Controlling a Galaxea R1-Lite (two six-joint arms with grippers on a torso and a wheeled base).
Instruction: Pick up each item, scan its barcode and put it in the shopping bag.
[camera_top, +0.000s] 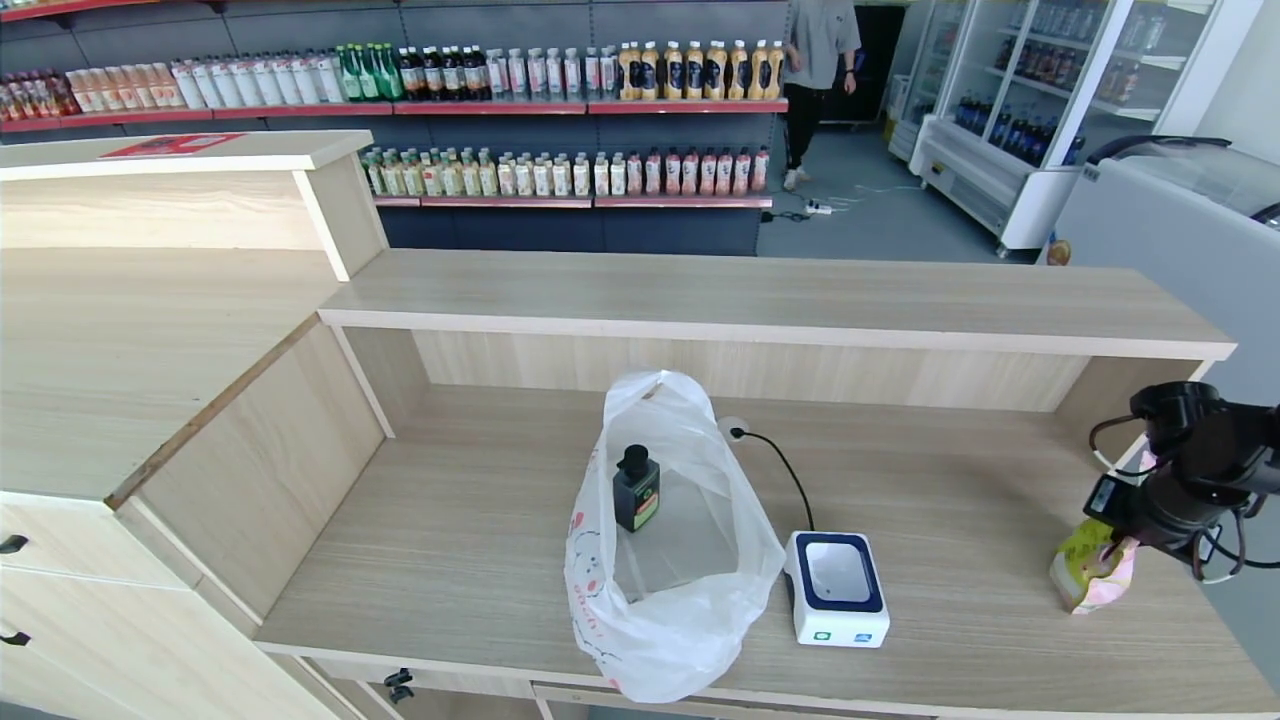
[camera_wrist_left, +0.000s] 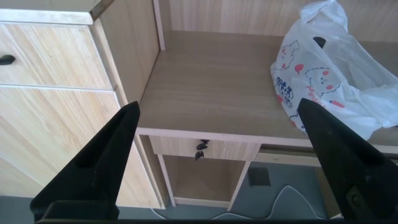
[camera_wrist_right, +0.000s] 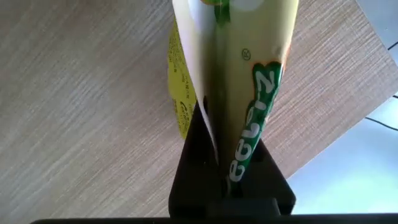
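Status, left to right. Left gripper (camera_wrist_left: 214, 165): pincer spread wide, nothing in it. It sits low off the front left corner of the light wood-grain counter (camera_wrist_left: 211, 81), with that corner and the bag ahead of it.

Centre of the head view: the white translucent plastic shopping bag (camera_top: 600, 560) with red cartoon print sits on the counter, mouth open. A dark bottle with a black cap (camera_top: 636, 490) stands upright inside it.

Just right of the bag, lower centre: a white box scanner with a dark blue window frame (camera_top: 836, 585), flat on the counter and right up against the bag's edge. A black cable (camera_top: 790, 480) runs from it toward the back of the counter.

Right edge of the frame: right gripper (camera_top: 1120, 540) pinches a yellow and pink soft pouch (camera_top: 1090, 570) by its upper part. The wrist camera confirms the black pincer is clamped on the pouch's seam. The pouch is near the counter's right edge, well apart from scanner and bag. I can't tell whether its lower end touches the wood.
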